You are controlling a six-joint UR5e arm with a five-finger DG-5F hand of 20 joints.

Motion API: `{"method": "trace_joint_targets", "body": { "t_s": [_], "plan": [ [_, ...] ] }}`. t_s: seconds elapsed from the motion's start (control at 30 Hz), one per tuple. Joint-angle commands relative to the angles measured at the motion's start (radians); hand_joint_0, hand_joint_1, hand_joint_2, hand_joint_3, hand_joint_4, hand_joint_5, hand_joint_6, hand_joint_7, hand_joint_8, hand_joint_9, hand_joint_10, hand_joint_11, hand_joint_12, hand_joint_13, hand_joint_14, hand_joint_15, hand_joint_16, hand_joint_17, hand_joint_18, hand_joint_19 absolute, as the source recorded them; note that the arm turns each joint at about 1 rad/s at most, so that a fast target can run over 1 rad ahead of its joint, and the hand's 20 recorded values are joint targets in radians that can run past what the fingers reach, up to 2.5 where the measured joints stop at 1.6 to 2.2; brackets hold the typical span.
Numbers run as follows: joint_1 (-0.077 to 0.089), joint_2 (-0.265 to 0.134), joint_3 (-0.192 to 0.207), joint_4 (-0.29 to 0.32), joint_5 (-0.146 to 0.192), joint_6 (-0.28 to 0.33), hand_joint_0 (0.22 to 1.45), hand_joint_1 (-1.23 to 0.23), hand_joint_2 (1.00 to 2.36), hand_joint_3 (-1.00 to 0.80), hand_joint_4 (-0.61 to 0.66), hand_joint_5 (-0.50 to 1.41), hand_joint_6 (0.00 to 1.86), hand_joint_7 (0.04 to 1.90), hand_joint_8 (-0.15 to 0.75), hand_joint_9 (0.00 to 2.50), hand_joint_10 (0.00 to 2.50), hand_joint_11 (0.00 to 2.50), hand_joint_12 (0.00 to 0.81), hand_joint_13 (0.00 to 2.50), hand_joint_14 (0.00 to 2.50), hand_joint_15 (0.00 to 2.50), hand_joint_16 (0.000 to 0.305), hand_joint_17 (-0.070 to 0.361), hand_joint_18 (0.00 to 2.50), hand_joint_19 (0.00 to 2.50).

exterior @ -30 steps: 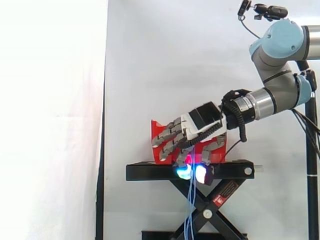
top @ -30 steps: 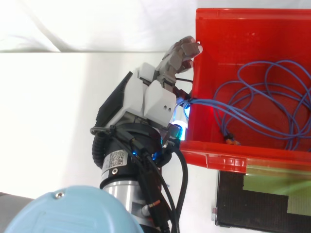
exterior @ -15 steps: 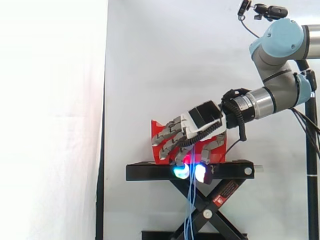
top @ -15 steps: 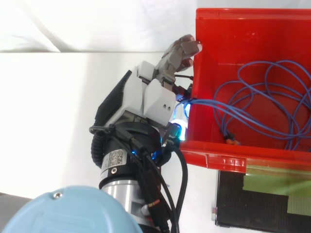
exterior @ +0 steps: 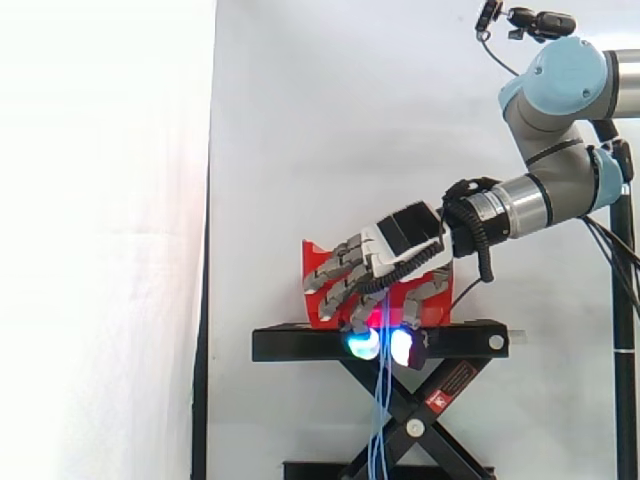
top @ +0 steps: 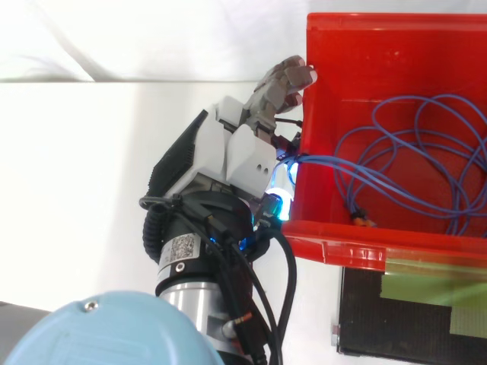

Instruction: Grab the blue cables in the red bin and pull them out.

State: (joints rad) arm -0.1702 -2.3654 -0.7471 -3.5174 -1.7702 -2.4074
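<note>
Blue cables (top: 415, 163) lie looped in the red bin (top: 380, 53), and a few strands run over the bin's left wall (top: 300, 163). Those strands pass into my hand (top: 240, 152), which sits just outside that wall with curled fingers pinching them between glowing cyan pads (exterior: 366, 343). In the side view the hand (exterior: 385, 250) is in front of the red bin (exterior: 315, 270), and the blue strands (exterior: 378, 420) hang straight down from the pads past the black stand (exterior: 300, 345). The other fingers (top: 288, 80) stretch forward along the bin's outer corner.
The red bin rests on a black scissor-lift stand (exterior: 410, 425) before a white curtain. A black plate with green tape (top: 415, 308) lies beside the bin's near wall. My arm enters from the right in the side view.
</note>
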Motion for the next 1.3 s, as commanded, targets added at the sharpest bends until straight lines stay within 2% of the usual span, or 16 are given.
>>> {"method": "trace_joint_targets", "body": {
  "t_s": [0.0, 0.3, 0.6, 0.8, 1.27],
  "plan": [
    [0.000, 0.000, 0.000, 0.000, 0.000, 0.011, 0.84, -0.83, 1.00, -1.00, 0.27, 0.90, 0.00, 0.75, 0.263, 0.60, 0.01, 0.40, 0.327, 0.32, 0.01, 0.33, 0.044, 0.098, 0.29, 0.61],
    [0.001, 0.029, -0.011, 0.002, 0.005, 0.035, 0.84, -0.83, 1.00, -1.00, 0.27, 0.89, 0.00, 0.75, 0.263, 0.60, 0.02, 0.40, 0.327, 0.32, 0.01, 0.34, 0.044, 0.098, 0.29, 0.61],
    [0.001, 0.029, -0.017, 0.008, 0.003, 0.055, 0.84, -0.83, 1.00, -1.00, 0.27, 0.89, 0.00, 0.74, 0.263, 0.60, 0.01, 0.40, 0.326, 0.32, 0.01, 0.34, 0.044, 0.098, 0.29, 0.61],
    [0.003, 0.029, -0.025, 0.041, 0.003, 0.054, 0.84, -0.83, 1.00, -1.00, 0.27, 0.89, 0.00, 0.74, 0.264, 0.60, 0.01, 0.40, 0.326, 0.32, 0.01, 0.34, 0.044, 0.098, 0.29, 0.61],
    [0.005, 0.029, -0.034, 0.041, 0.003, 0.052, 0.84, -0.83, 1.00, -1.00, 0.27, 0.89, 0.00, 0.75, 0.261, 0.59, 0.01, 0.40, 0.328, 0.32, 0.01, 0.34, 0.044, 0.099, 0.29, 0.61]
  ]
}}
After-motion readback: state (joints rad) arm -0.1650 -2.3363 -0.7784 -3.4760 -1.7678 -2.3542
